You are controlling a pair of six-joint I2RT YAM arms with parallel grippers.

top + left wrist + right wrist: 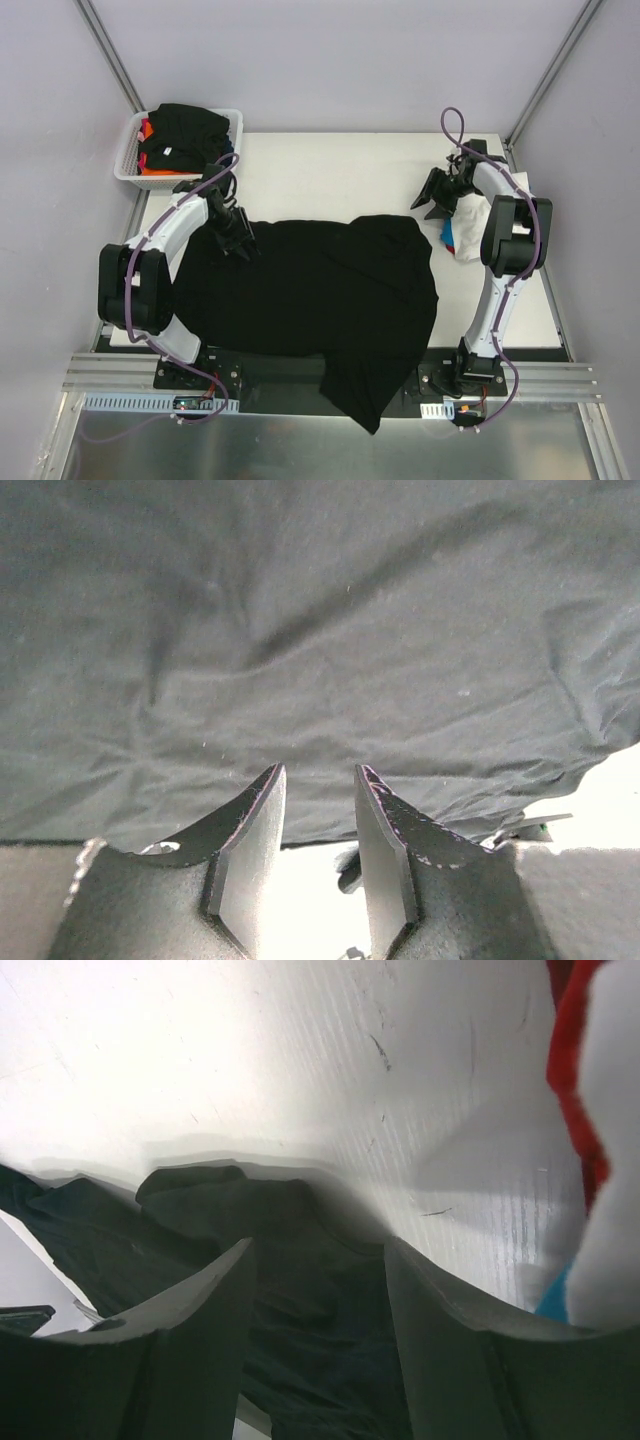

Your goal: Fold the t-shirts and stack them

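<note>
A large black t-shirt (320, 290) lies spread over the middle of the table, one part hanging over the near edge. My left gripper (237, 238) is open at its far left edge; in the left wrist view the gripper (320, 775) has nothing between its fingers and the black cloth (320, 630) fills the view. My right gripper (435, 195) is open above bare table at the far right; its wrist view shows the gripper (318, 1245) over the black shirt's edge (300, 1290). A small pile of white, red and blue shirts (462, 238) lies beside the right arm.
A white mesh basket (130, 160) at the far left corner holds black, red and orange clothes (185, 135). The white, red and blue cloth (590, 1160) shows at the right edge of the right wrist view. Grey walls enclose the table.
</note>
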